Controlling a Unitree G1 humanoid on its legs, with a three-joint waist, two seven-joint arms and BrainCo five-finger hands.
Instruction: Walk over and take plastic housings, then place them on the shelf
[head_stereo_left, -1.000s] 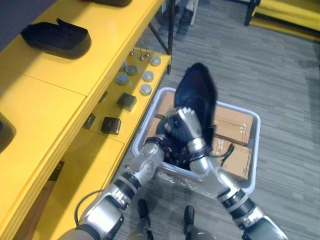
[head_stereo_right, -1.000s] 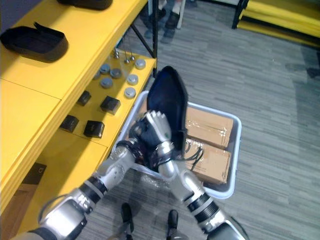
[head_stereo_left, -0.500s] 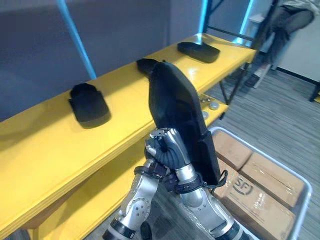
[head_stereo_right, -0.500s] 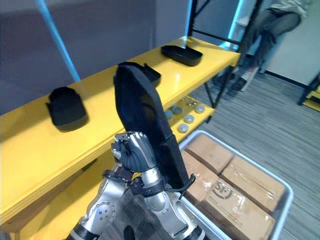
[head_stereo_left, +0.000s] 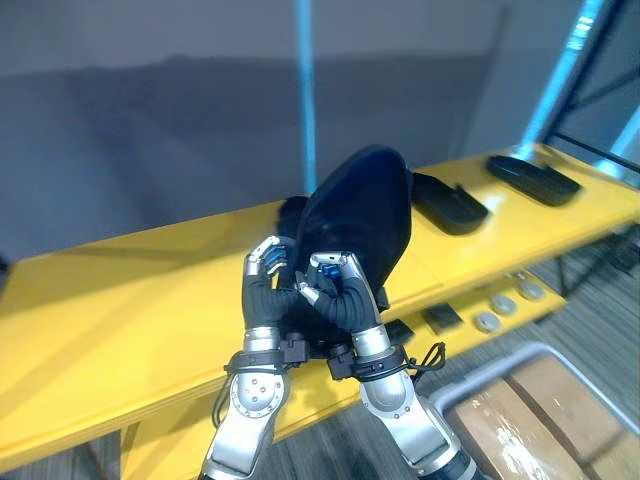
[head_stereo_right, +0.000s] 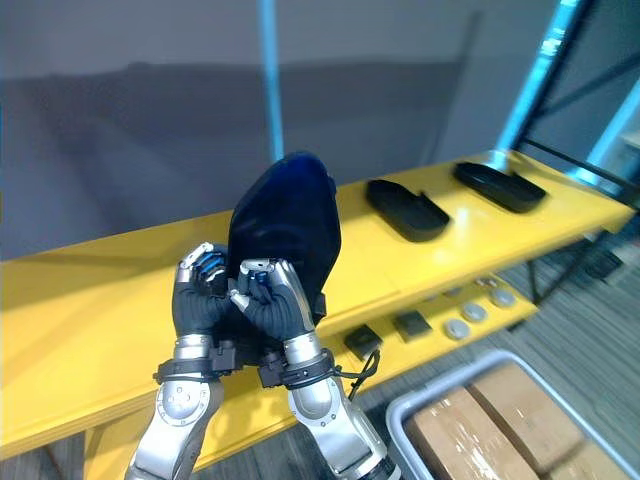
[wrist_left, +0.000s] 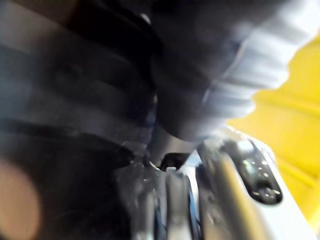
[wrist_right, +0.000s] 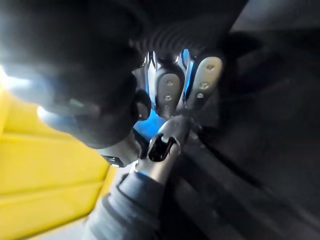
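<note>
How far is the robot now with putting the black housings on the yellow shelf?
Done: three housings lie on the yellow shelf, two of them on the robot's right. In hand: the left hand and the right hand are curled round a fourth housing, held upright over the shelf. Left: to lay it down flat and let go.
</note>
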